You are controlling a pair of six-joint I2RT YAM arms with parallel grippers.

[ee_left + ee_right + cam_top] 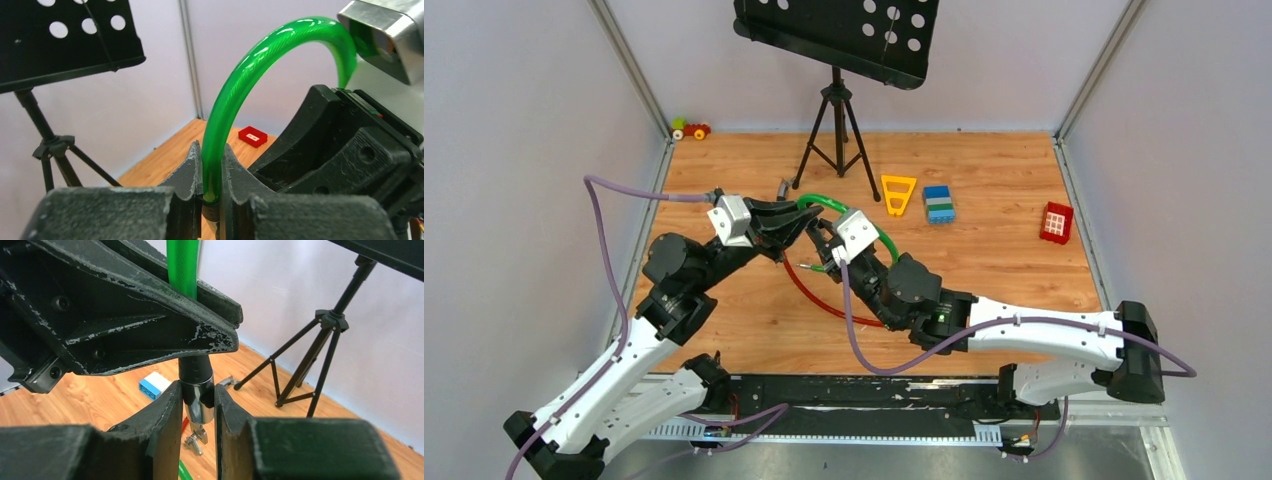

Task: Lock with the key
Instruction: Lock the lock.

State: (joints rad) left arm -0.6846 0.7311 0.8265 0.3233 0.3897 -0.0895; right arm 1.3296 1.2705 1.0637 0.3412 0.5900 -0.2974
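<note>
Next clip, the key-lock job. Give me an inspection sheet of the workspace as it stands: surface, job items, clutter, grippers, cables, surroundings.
Surface: wooden tabletop, no damage seen.
Job's things: green cable arches up between the arms; its end plug points down; small silvery piece under it, likely the key; red cable lies on the wood.
Clutter: yellow triangle, blue-green block stack, red block, toy at the far left corner.
Grippers: left gripper clamped on the green cable; right gripper closed on the end plug.
Cables: purple leads loop off both arms, no snag seen.
Surroundings: music stand on a tripod at the far edge; grey walls.
</note>
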